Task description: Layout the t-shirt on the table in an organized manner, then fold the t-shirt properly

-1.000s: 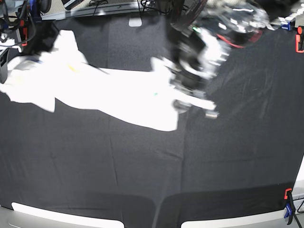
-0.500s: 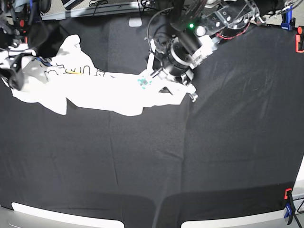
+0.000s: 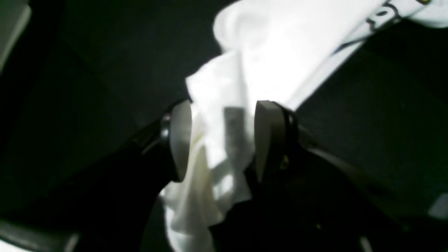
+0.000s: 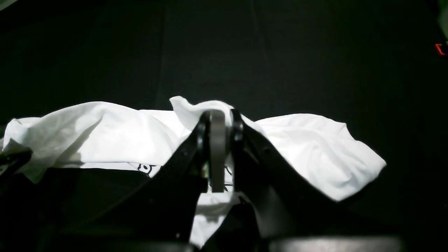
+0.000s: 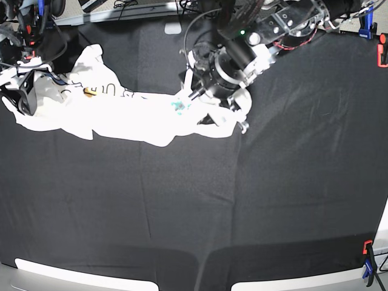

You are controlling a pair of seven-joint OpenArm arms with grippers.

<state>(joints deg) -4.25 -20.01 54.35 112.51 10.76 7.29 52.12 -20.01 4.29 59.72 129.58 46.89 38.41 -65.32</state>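
Two hands work the t-shirt [image 5: 130,112], stretched in a rumpled band across the table's [image 5: 242,206] far side: right hand [image 4: 218,140] clamped on cloth, left hand [image 3: 218,140] apart around a fold. Laying out is underway; next, spread it flat

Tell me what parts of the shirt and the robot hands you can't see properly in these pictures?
- The shirt: its letters are too small and washed out to read in the base view.
- Right gripper: the base view shows only part of it at its left edge.
- Left gripper: partly hidden under its own arm in the base view; its wrist view is blurred, so whether its pads squeeze the cloth is unclear.
- The table: edges cut off.
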